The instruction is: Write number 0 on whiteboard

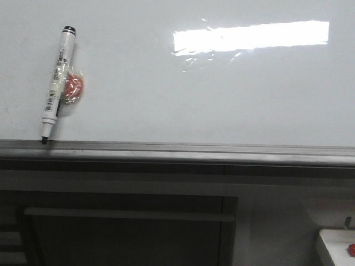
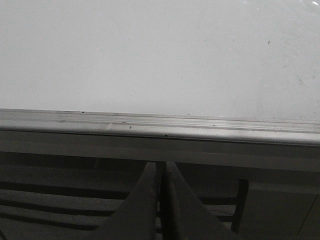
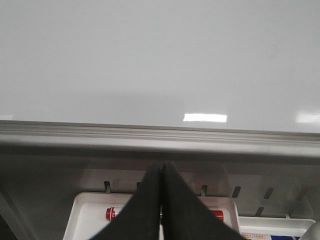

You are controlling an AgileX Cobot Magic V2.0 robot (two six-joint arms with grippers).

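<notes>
The whiteboard (image 1: 177, 94) fills the front view, glossy white with a bright light strip reflected on it and a grey metal ledge (image 1: 177, 149) along its lower edge. No number 0 shows on it. A white marker pen (image 1: 57, 80) with a black end leans on the board at the left, tip down on the ledge, with a small orange-red thing (image 1: 74, 87) beside it. My left gripper (image 2: 161, 165) is shut and empty below the ledge (image 2: 160, 127). My right gripper (image 3: 161, 165) is shut and empty below the ledge (image 3: 160, 137). Neither gripper shows in the front view.
A white tray (image 3: 90, 215) with red-capped items (image 3: 111, 214) lies below my right gripper; its corner shows at the front view's lower right (image 1: 335, 246). A dark cabinet frame (image 1: 127, 213) stands under the ledge.
</notes>
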